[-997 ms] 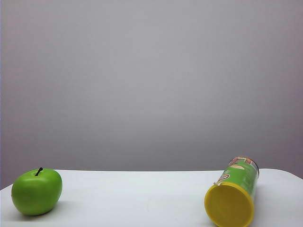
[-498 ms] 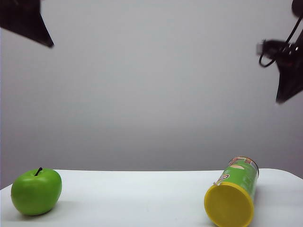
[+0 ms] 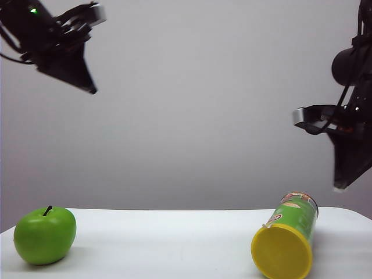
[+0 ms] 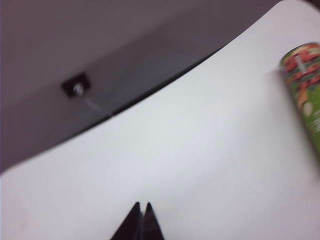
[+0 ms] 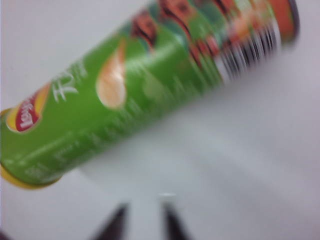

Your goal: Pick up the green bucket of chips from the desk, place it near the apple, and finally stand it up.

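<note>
Now chips [image 3: 286,242] lie on side at desk's [image 3: 174,244] right end, lid toward camera, well apart from apple [image 3: 45,235] at left. Right gripper [image 5: 143,222] hangs above chips, fingers slightly spread, ready to descend. Left gripper [image 4: 141,222] high over apple side, pressed together, empty.

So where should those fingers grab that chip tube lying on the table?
Probably around the middle of the green chip tube, coming down from above with the right gripper, which hovers nearest. The tube lies on its side, so its round flanks are free, while the yellow lid is at one end.
</note>
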Available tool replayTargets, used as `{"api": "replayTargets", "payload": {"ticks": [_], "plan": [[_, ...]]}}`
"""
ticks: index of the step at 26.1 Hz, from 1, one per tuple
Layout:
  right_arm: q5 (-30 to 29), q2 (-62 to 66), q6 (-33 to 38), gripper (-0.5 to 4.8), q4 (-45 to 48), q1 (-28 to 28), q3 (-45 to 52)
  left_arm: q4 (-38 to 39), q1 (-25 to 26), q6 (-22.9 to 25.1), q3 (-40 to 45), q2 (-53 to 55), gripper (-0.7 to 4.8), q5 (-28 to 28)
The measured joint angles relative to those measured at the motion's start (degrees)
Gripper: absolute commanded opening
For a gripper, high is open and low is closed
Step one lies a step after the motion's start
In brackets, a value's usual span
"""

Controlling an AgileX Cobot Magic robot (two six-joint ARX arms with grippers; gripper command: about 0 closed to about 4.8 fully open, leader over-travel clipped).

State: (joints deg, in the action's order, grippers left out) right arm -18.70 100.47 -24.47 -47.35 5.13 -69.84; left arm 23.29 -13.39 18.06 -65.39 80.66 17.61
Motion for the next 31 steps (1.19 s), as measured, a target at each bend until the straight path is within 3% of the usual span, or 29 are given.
{"api": "replayTargets", "payload": {"ticks": [1,3,5,6,7,9,11,16,20,26,30,31], "plan": [[-0.1,0.0,-1.9,3.47,0.9,0.2,-0.1,-0.9,-0.5,0.1,0.0,0.0,-0.04,0.0],[-0.1,-0.3,-7.0,3.59,3.9,0.6,-0.2,-2.3,-1.0,0.2,0.0,0.0,-0.04,0.2],[0.0,-0.4,-16.9,3.60,7.6,0.9,-0.5,-4.1,-0.9,0.3,0.0,0.0,-0.04,0.2],[0.0,-0.4,-23.3,4.17,8.5,0.9,-0.6,-4.6,-0.9,0.3,0.0,0.0,-0.04,0.2],[-0.4,-0.4,-34.4,4.79,10.1,1.0,-0.8,-5.0,-0.9,0.3,0.0,0.0,-0.04,0.2],[0.3,-0.4,-50.4,4.79,12.6,1.1,-0.8,-5.0,-0.9,0.3,0.0,0.0,-0.04,0.2],[2.8,-0.3,-57.0,4.79,13.6,1.1,-1.5,-4.9,-0.9,0.4,0.0,0.0,-0.04,0.2],[9.3,-0.4,-66.9,4.79,15.5,2.1,-4.5,-5.0,-0.9,1.0,0.0,0.0,-0.04,0.3],[12.4,0.0,-76.5,4.79,19.4,4.0,-4.8,-6.4,-0.9,4.9,0.0,0.0,-0.04,0.3],[15.2,1.8,-78.6,4.79,23.1,5.4,-8.1,-6.4,-0.9,6.6,-0.1,0.0,-0.04,0.3],[23.3,1.8,-77.7,4.79,10.4,8.0,-8.0,-6.4,-0.9,5.9,-0.1,0.0,-0.04,0.2],[25.1,1.8,-77.4,4.79,3.4,9.6,-8.0,-6.4,-0.9,5.9,-0.1,0.0,-0.04,0.1]]}}
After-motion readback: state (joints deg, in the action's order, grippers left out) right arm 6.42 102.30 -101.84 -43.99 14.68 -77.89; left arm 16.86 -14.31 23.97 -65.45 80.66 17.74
